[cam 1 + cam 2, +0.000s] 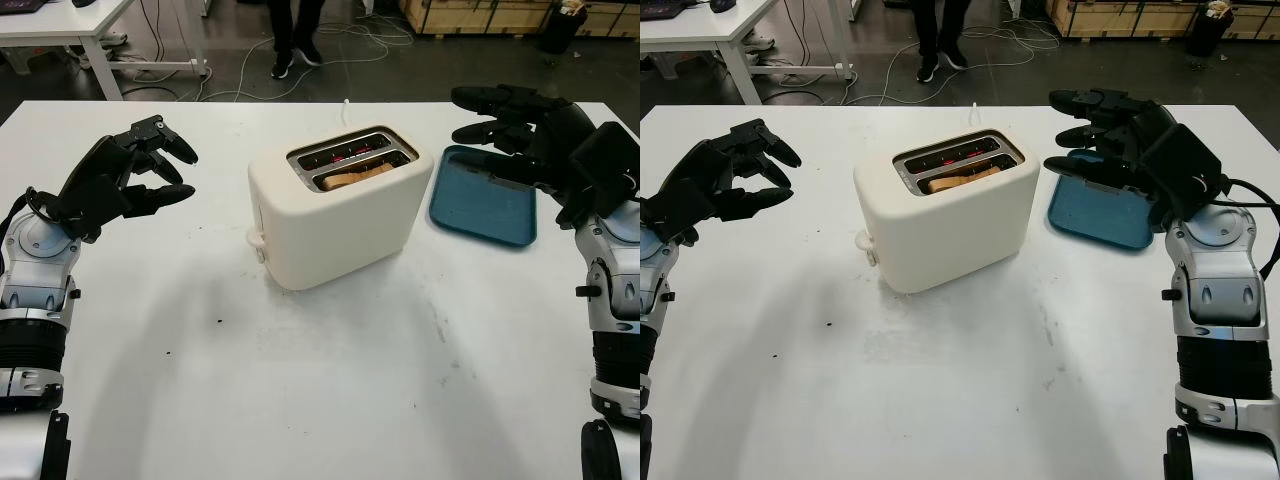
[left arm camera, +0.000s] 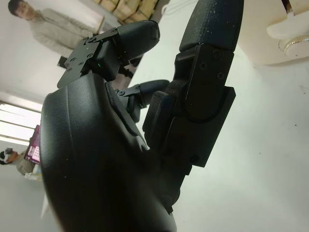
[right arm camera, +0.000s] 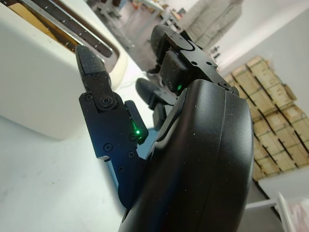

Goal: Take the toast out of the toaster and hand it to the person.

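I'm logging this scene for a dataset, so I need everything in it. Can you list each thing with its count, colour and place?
toaster: one, cream, middle of the table, two slots on top.
toast: one slice, brown, in the nearer slot of the toaster.
tray: one, blue, flat on the table beside the toaster, on the robot's right.
table: one, white, carries the toaster and tray.
desk: one, white, far left on the floor beyond the table.
crates: several, wooden, far right.
person: one, dark trousers and shoes, standing beyond the table.
left hand: one, black, open, raised left of the toaster.
right hand: one, black, open, above the tray.
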